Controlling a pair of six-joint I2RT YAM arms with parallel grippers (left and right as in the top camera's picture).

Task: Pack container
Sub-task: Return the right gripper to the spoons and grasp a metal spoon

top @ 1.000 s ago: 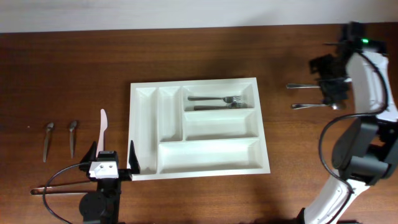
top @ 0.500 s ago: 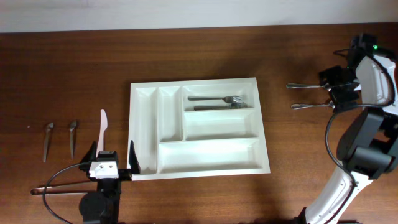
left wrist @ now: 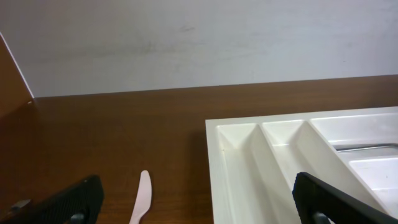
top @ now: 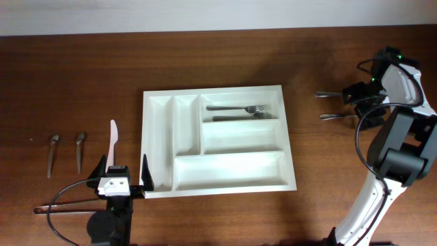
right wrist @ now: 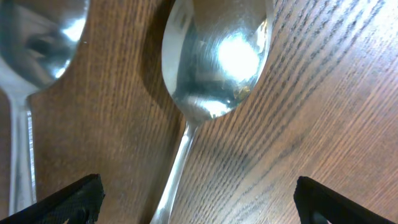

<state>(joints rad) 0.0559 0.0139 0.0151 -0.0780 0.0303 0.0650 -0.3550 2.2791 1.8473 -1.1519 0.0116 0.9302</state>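
Note:
The container, a large white cutlery tray [top: 232, 171], lies mid-table with two metal forks [top: 237, 113] in its top wide compartment. It also shows in the left wrist view [left wrist: 249, 155]. My left gripper [top: 123, 169] is open and empty at the tray's front left corner, with a white plastic knife [left wrist: 142, 202] on the table just beyond it. My right gripper [top: 360, 97] hovers low over two metal spoons [top: 338, 117] at the far right. It is open [right wrist: 199, 199], with one spoon's bowl [right wrist: 217, 56] just ahead of it and the other spoon [right wrist: 31, 37] to its left.
Two small metal spoons [top: 52, 154] [top: 80, 150] lie at the far left, beside the white knife [top: 113, 140]. A long thin utensil [top: 61, 205] lies by the left arm's base. The other tray compartments hold nothing.
My right gripper swung right, then came back left and settled over the two spoons. The left arm, the tray and the cutlery have not moved.

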